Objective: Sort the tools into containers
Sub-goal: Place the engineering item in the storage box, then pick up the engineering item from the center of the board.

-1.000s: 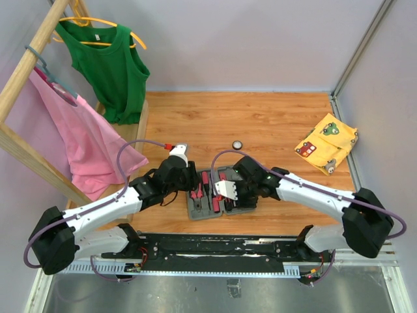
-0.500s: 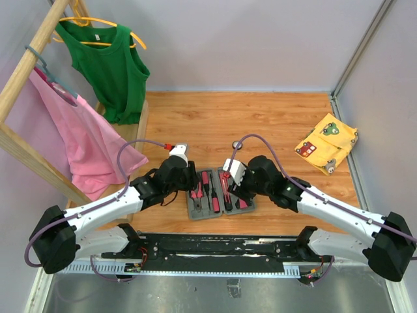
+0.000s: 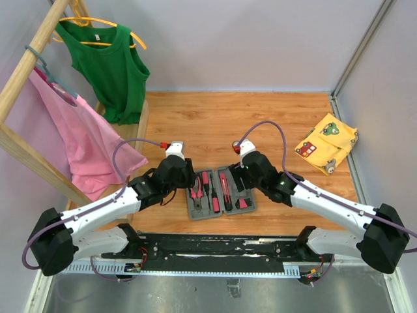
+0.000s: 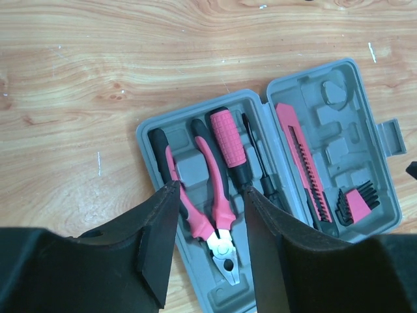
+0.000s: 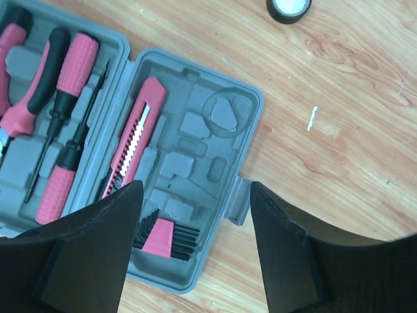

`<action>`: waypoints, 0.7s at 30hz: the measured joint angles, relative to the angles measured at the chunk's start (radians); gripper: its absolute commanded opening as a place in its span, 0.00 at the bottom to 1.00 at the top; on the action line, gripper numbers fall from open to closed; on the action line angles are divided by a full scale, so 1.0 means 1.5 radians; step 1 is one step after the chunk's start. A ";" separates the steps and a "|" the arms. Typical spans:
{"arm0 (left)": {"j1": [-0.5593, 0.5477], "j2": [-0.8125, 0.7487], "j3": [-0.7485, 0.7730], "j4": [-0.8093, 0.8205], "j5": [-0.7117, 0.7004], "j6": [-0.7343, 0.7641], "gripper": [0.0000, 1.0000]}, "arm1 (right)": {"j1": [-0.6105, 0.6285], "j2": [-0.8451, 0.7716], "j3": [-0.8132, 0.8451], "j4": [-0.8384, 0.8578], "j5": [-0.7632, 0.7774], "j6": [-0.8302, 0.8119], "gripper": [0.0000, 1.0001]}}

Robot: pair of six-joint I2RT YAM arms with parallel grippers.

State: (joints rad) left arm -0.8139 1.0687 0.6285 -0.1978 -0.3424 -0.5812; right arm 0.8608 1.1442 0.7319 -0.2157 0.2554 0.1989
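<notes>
The grey case (image 4: 151, 128) lies open on the wooden table, seen also from above as the case (image 3: 195, 215). Its left half holds pink-handled pliers (image 4: 207, 171), a thick screwdriver (image 4: 230, 138) and a slim screwdriver (image 4: 258, 160). The right half holds the cutter (image 4: 301, 164) and hex keys (image 4: 357, 199). My left gripper (image 4: 210, 189) hangs open above the pliers, holding nothing. My right gripper (image 5: 195, 189) is open over the case's right half (image 5: 251, 98), near its latch (image 5: 238, 202). The round black-white disc (image 5: 288, 6) lies on the table beyond the case.
A yellow patterned cloth (image 3: 327, 143) lies at the far right by the wall. At the left, a wooden rack carries a green top (image 3: 107, 65) and a pink garment (image 3: 85, 140). Bare wood stretches behind the case.
The right gripper has risen and moved back toward the far side of the table, and its jaws have widened. The left arm has barely moved.
</notes>
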 measured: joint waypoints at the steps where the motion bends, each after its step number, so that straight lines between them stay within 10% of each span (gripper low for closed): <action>1: 0.000 0.000 0.000 0.000 -0.004 -0.001 0.49 | 0.000 0.003 0.007 -0.003 0.004 0.007 0.71; 9: 0.000 -0.001 -0.001 -0.005 -0.025 -0.005 0.49 | -0.007 0.024 0.065 -0.015 0.037 0.038 0.99; 21: 0.000 -0.018 -0.017 -0.006 -0.040 0.000 0.50 | -0.067 0.070 0.132 -0.013 0.092 0.046 0.99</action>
State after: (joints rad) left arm -0.8135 1.0420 0.6025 -0.2062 -0.4026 -0.5816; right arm 0.7609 1.2491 0.9302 -0.2356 0.3931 0.2684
